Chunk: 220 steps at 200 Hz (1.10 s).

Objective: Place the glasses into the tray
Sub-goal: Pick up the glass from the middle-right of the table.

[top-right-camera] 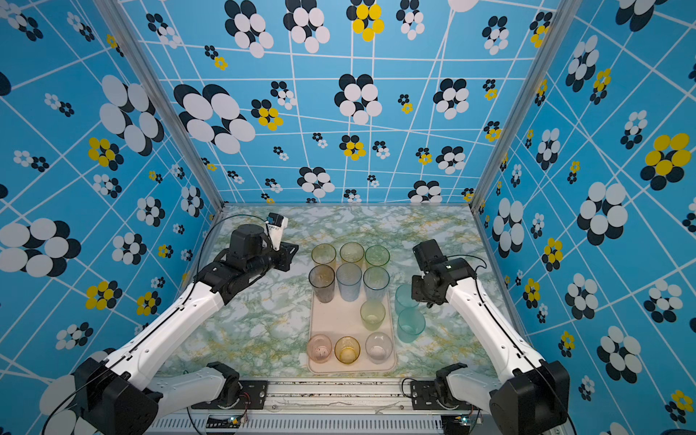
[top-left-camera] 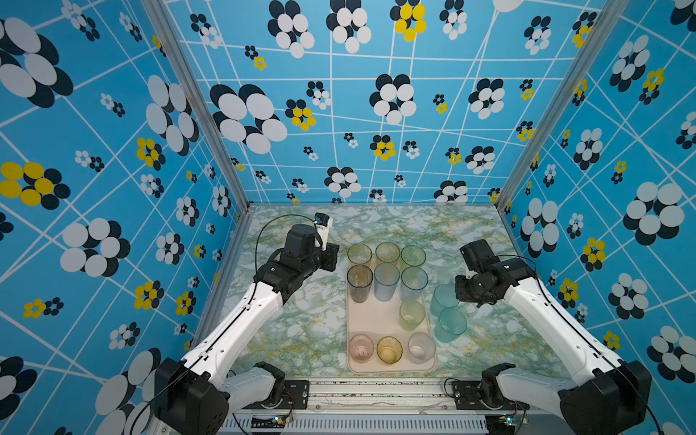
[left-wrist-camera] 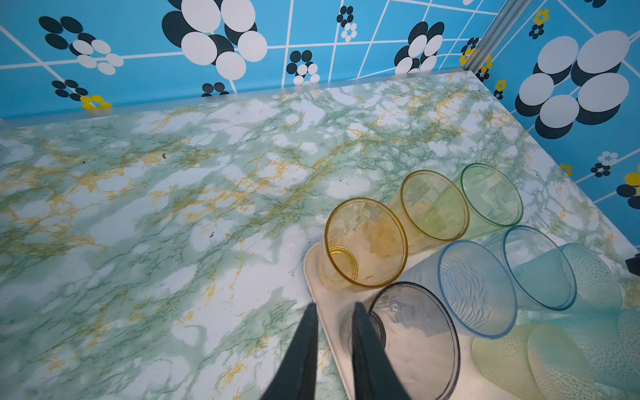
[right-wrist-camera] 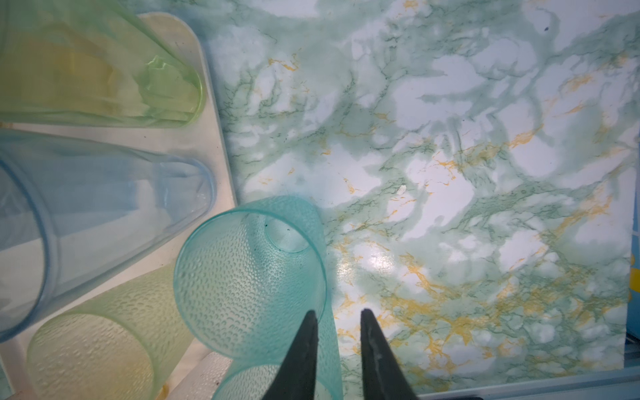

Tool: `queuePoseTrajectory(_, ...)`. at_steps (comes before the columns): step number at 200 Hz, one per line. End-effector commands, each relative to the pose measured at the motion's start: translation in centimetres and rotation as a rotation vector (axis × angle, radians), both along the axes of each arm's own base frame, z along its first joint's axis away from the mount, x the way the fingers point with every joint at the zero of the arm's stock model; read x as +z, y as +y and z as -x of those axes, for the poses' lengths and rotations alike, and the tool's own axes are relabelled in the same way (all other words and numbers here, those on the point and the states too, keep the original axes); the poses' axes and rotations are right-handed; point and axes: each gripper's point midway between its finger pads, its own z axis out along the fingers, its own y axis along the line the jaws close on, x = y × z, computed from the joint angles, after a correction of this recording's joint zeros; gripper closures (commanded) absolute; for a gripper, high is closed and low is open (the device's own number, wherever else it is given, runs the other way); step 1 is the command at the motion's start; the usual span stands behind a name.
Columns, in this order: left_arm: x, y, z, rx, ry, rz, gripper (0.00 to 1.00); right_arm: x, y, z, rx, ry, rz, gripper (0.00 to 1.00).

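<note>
**Top views.** The tray [top-left-camera: 371,320] is seen lying lengthwise at the middle of the marbled tabletop [top-left-camera: 293,324], in both top views. Ten tumblers are counted upright in it. Six tall ones stand in two rows at the far end. A yellow-green tumbler [top-left-camera: 411,314] stands alone by the right rim. A pink tumbler [top-left-camera: 360,348], an amber one and a clear one are lined across the near end. Two teal tumblers [top-left-camera: 451,324] are noted off the tray, upright on the tabletop just beside its right rim (touching each other, or nearly so). The right arm's wrist is held over the farther teal tumbler [top-right-camera: 405,297]. The left arm is held left of the tray's far end.

**Left wrist.** The left gripper [left-wrist-camera: 335,306] is seen with its fingers narrowly parted and nothing between them. It is held high above the tabletop, short of the tray's rim.

**Right wrist.** The right gripper [right-wrist-camera: 338,313] is set astride a teal wall, one finger [right-wrist-camera: 301,346] over a mouth and the other outside. Which of the two tumblers owns that wall cannot be told. Tabletop is visible between the wall and the outer finger, so the jaws are read as unclenched, with nothing grasped.
</note>
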Motion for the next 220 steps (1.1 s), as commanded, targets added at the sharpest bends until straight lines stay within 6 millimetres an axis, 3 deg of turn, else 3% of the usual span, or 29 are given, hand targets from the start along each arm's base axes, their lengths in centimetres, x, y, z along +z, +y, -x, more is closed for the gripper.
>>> queuePoseTrajectory(1,0.1,0.0,-0.2,-0.003,-0.003,0.02,0.79,-0.7,0.3,-0.3,0.003,0.013,-0.02,0.76)
queuePoseTrajectory(220,-0.6,-0.2,-0.8,0.0,0.019,0.007,0.79,-3.1,0.6,-1.4,0.028,0.08,-0.031,0.85)
